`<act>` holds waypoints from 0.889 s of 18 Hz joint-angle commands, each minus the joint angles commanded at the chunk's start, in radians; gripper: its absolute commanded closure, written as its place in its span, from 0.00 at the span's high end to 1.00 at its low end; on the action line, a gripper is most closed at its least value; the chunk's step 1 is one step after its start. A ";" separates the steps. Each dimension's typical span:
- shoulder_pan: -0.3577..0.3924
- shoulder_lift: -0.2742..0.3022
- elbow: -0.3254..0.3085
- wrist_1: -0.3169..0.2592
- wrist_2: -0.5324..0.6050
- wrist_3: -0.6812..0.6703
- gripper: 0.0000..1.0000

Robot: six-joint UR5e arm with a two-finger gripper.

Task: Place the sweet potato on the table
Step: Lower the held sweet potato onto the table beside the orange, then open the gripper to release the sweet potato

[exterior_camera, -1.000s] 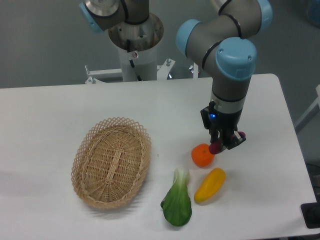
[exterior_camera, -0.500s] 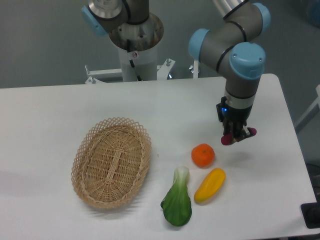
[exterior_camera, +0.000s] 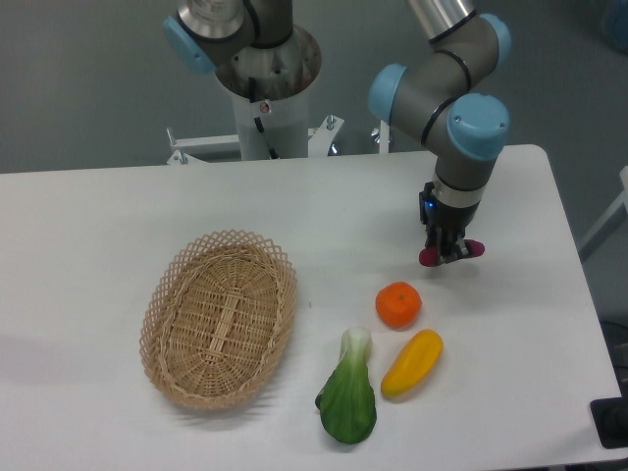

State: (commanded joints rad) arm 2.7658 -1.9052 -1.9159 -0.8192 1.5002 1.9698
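Pointing straight down over the right half of the table [exterior_camera: 118, 206], the gripper [exterior_camera: 448, 253] has its jaws clamped on the sweet potato [exterior_camera: 450, 253], which lies crosswise between them, roughly level, with one reddish-purple end poking out to the left of the fingers and the other end poking out to the right. Only those two tips and a little of the middle can be seen; the rest of the tuber is covered by the dark fingers. Whether its underside touches the white tabletop or hangs just above it cannot be told from this single view, though a faint shadow lies close below it. A small blue light glows on the gripper body above the fingers. The orange [exterior_camera: 398, 305] sits on the table down and to the left of the held tuber, near it but apart from it. Just below the orange, the yellow pepper [exterior_camera: 412, 362] lies slanted, its upper end toward the right. Beside the pepper on its left lies a green leafy vegetable [exterior_camera: 348, 392] with its pale stalk end pointing up toward the orange. The oval wicker basket [exterior_camera: 220, 318] stands well apart on the left side of the table.
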 joint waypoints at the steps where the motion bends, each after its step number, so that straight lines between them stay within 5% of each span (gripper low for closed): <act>1: 0.000 0.000 -0.011 0.002 0.000 -0.014 0.38; 7: 0.000 0.003 -0.032 0.000 -0.002 -0.081 0.42; 8: 0.000 0.003 -0.028 0.002 -0.002 -0.080 0.50; 10: 0.000 0.005 -0.017 0.006 -0.003 -0.081 0.88; 11: -0.002 0.005 -0.017 0.020 -0.002 -0.083 0.95; 16: 0.005 0.009 0.004 0.038 -0.002 -0.098 1.00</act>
State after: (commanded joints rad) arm 2.7704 -1.8960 -1.9114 -0.7808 1.4987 1.8716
